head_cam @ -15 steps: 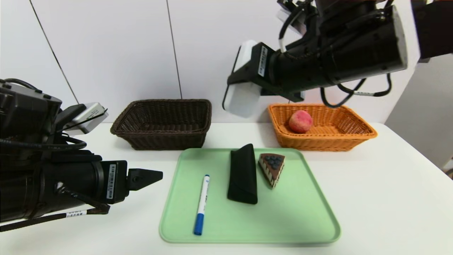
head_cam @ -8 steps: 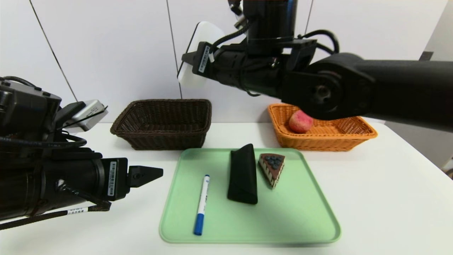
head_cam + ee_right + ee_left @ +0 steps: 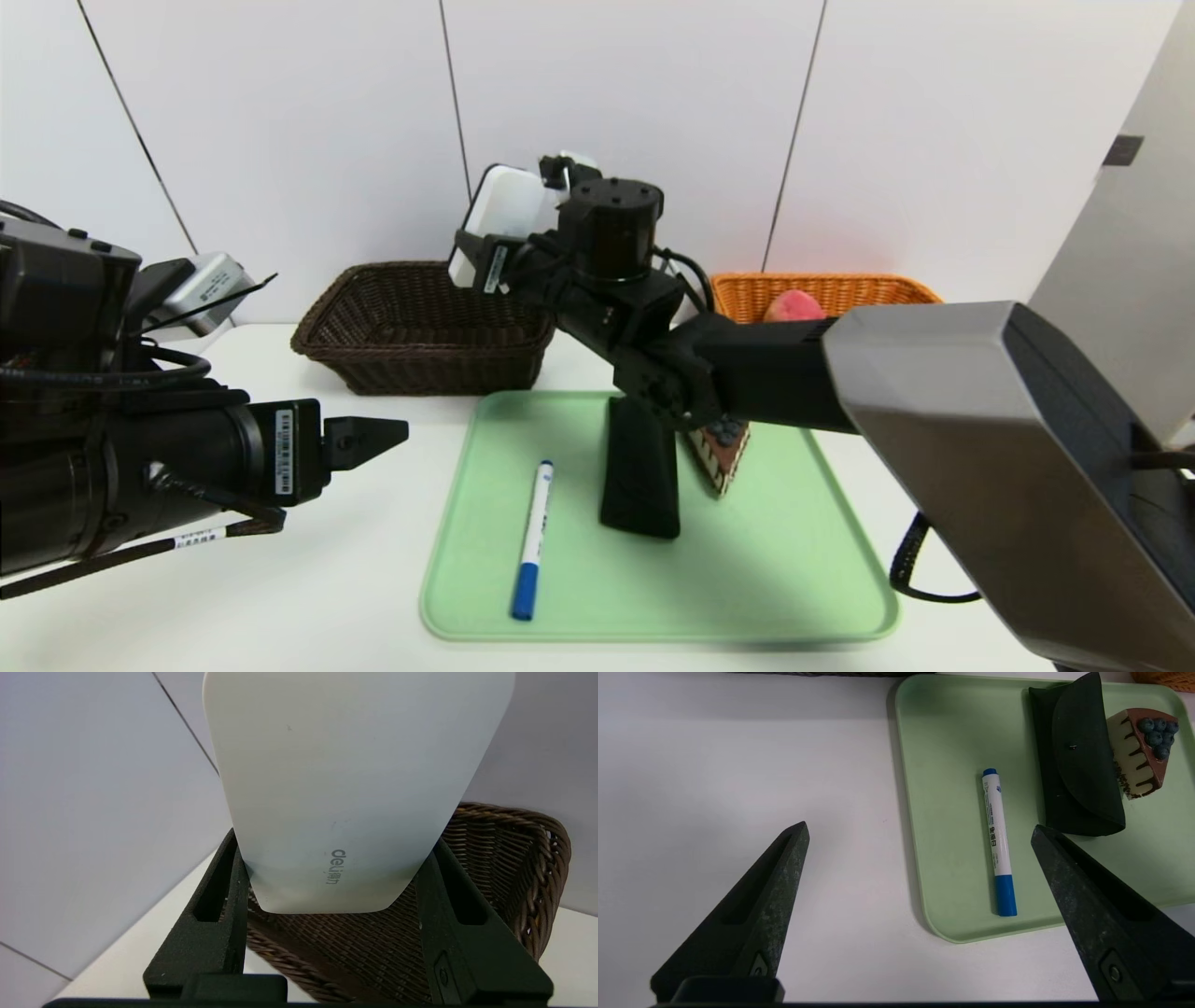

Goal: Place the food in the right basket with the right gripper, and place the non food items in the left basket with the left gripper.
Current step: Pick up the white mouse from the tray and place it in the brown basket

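And it's the right gripper [image 3: 476, 259] doing the carrying, up at the upper centre of the frame, its fingers [image 3: 432, 905] clamped on either side of the white rounded-rectangle case [image 3: 350, 788], right over the dark brown wicker basket [image 3: 429, 369]! The sentence gives non-food to the left gripper, yet here is the right one with it, and a release into that basket looks like the next move. The left gripper [image 3: 920, 828] waits at the left of the frame, fingers [image 3: 784, 868] spread wide around nothing. So, the score: the peach [image 3: 794, 306] sits in the orange wicker basket [image 3: 831, 285] at the upper right, one food item home. Still to go, by my reckoning, are the case itself and three things on the green tray [image 3: 747, 597], lower centre: the blue-capped marker [image 3: 534, 541] on the tray's left side, the black folded pouch [image 3: 639, 476] near its middle, and the blueberry chocolate cake slice [image 3: 721, 457] just beside the pouch, partly behind the right arm [image 3: 766, 369]. Now the lettering: "deli" reads clearly on the case, with Chinese characters after it; the marker's barrel carries small dark Chinese print, and a barcode sticker [image 3: 285, 452] shows on the left gripper.
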### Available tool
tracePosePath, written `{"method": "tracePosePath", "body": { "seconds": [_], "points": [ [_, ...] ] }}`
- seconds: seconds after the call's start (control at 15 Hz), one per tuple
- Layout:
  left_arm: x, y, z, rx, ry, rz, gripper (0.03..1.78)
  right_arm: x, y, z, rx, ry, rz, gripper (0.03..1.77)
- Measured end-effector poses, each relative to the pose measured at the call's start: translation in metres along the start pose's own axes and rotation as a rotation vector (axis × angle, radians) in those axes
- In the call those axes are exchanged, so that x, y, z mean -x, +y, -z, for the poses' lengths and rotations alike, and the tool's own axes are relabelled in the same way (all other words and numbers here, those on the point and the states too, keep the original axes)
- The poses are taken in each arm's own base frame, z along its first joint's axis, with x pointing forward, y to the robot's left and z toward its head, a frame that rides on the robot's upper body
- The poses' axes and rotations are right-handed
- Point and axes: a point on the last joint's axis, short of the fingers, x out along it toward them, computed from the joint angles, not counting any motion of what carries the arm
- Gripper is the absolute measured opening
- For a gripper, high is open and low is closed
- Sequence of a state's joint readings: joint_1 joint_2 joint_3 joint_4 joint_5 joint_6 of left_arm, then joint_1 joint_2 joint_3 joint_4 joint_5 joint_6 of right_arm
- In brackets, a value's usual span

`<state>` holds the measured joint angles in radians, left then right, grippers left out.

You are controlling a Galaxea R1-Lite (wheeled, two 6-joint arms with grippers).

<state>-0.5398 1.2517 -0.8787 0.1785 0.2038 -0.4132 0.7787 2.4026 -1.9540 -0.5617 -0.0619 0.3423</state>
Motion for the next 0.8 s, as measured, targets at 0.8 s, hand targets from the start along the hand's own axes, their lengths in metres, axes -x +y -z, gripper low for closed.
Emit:
{"method": "tracePosePath", "body": {
  "seconds": [0.8],
  "points": [
    [-0.004,0.003,0.001,-0.008,0.017,-0.02,1.69,-0.013,-0.042,0.038,0.019,0.069,0.049,1.24]
  ]
}}
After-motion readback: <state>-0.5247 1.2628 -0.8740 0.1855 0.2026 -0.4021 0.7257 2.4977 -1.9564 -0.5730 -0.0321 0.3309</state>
